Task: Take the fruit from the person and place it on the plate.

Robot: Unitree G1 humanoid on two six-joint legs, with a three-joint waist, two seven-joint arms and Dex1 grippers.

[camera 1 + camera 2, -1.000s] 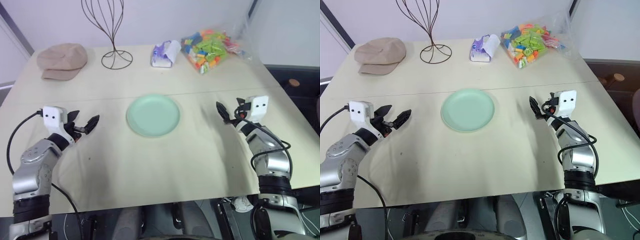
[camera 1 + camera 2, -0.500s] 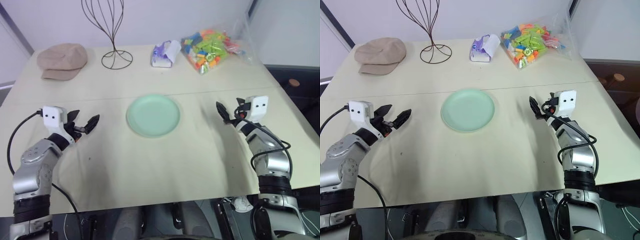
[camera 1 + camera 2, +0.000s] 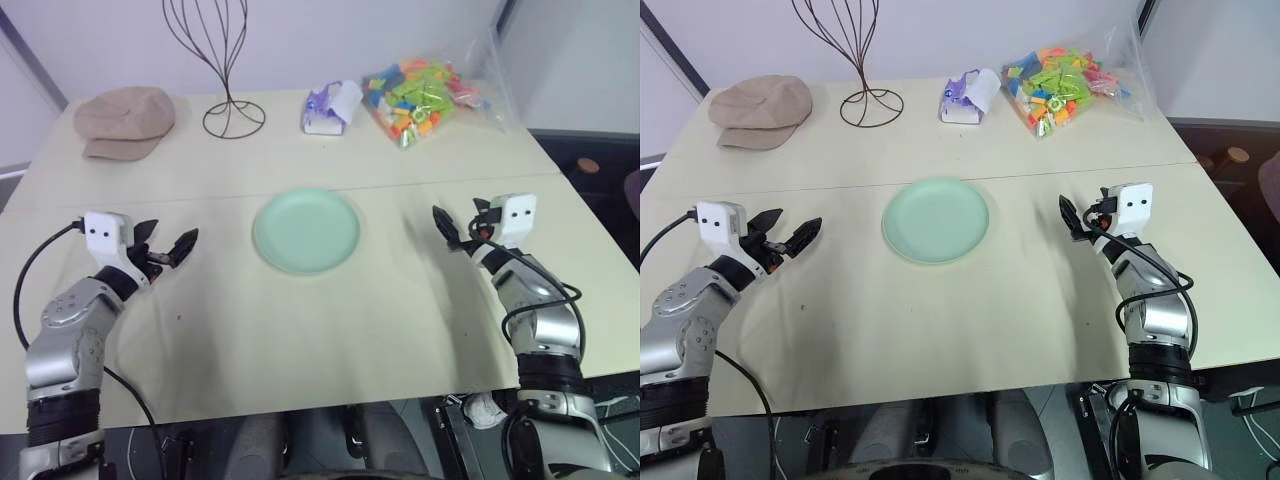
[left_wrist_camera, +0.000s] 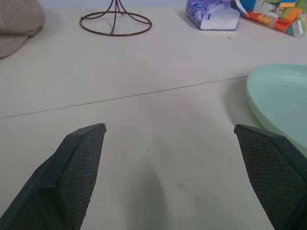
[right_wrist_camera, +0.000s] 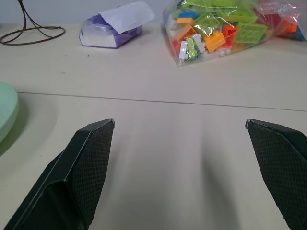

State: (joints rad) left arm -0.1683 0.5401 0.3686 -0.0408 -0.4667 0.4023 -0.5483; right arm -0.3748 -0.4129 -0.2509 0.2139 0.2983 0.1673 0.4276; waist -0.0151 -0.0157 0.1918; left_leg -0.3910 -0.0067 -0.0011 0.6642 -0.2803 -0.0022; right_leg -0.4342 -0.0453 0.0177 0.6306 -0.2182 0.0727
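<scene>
On the table [image 3: 300,320], plate [image 3: 306,231] and both end effectors stay unmoved.

Both arms are grey metal with black cables. Each wrist carries a white camera box with two small dark dots. The left pincer [image 3: 170,248] and the right pincer [image 3: 455,228] have black fingers [image 4: 79,163] with a fine textured grid.

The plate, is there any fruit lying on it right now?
No, the mint-green plate lies bare on the table, with nothing resting on its surface.
</scene>
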